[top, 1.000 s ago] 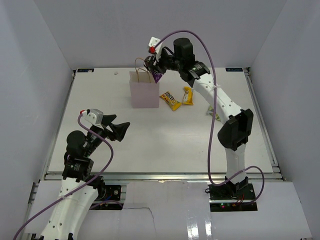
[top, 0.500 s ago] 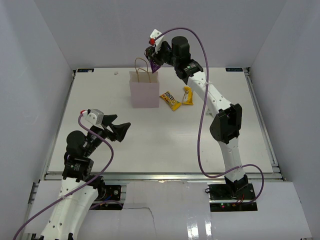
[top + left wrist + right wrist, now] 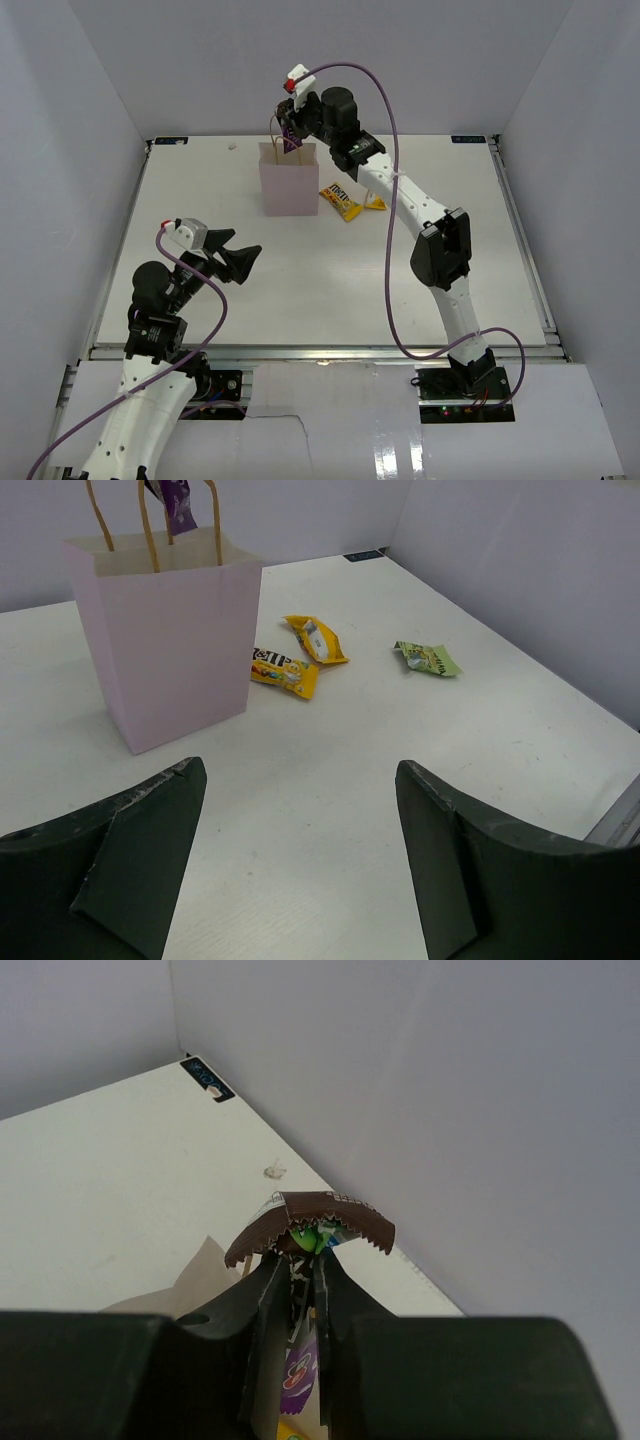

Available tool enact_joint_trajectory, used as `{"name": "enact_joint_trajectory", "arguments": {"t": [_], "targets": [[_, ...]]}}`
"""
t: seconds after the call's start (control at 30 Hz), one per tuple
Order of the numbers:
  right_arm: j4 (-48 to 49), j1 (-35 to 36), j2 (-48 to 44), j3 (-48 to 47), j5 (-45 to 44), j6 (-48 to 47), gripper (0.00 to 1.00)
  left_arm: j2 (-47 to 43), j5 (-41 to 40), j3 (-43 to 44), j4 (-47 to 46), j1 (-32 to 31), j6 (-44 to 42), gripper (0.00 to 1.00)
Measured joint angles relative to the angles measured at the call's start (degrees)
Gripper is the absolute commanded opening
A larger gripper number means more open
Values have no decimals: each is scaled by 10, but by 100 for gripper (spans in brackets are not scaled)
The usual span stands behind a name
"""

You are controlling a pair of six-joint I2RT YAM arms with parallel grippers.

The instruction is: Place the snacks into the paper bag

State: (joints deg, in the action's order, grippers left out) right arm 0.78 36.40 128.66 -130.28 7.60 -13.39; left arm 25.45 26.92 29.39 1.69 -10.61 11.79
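White table (image 3: pixel 300 290): M&M's packet (image 3: pixel 285 672) beside paper bag (image 3: pixel 170 650).

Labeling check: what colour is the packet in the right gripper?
Dark purple; the packet shows best in the left wrist view.

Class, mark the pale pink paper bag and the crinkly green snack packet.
pale pink paper bag (image 3: pixel 170 650), left wrist view, front wall.
crinkly green snack packet (image 3: pixel 428 660), left wrist view, its middle.

Paper bag (image 3: pixel 288 186) upright on table (image 3: pixel 300 290), far side. Right gripper (image 3: pixel 290 128) pinches held packet (image 3: pixel 180 504) above the bag mouth. Right of bag: first packet (image 3: pixel 285 672) just beside, second packet (image 3: pixel 316 640) next, third packet (image 3: pixel 428 659) farther right.
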Motion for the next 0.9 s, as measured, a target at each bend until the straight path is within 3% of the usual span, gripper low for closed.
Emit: {"name": "enact_joint_trajectory", "arguments": {"t": [0.2, 0.4, 0.53, 0.67, 0.9], "targets": [[7, 2, 0, 48, -18, 31, 25, 0, 7, 0, 0, 0, 0, 88], [7, 0, 0, 93, -22, 44, 51, 0, 10, 0, -3, 0, 0, 88], [7, -1, -21, 139, -22, 40, 55, 0, 13, 0, -4, 0, 0, 88], [5, -5, -80, 210, -16, 33, 59, 0, 16, 0, -4, 0, 0, 88], [9, -47, -271, 357, 35, -4, 86, 3, 24, 0, -4, 0, 1, 88]]}}
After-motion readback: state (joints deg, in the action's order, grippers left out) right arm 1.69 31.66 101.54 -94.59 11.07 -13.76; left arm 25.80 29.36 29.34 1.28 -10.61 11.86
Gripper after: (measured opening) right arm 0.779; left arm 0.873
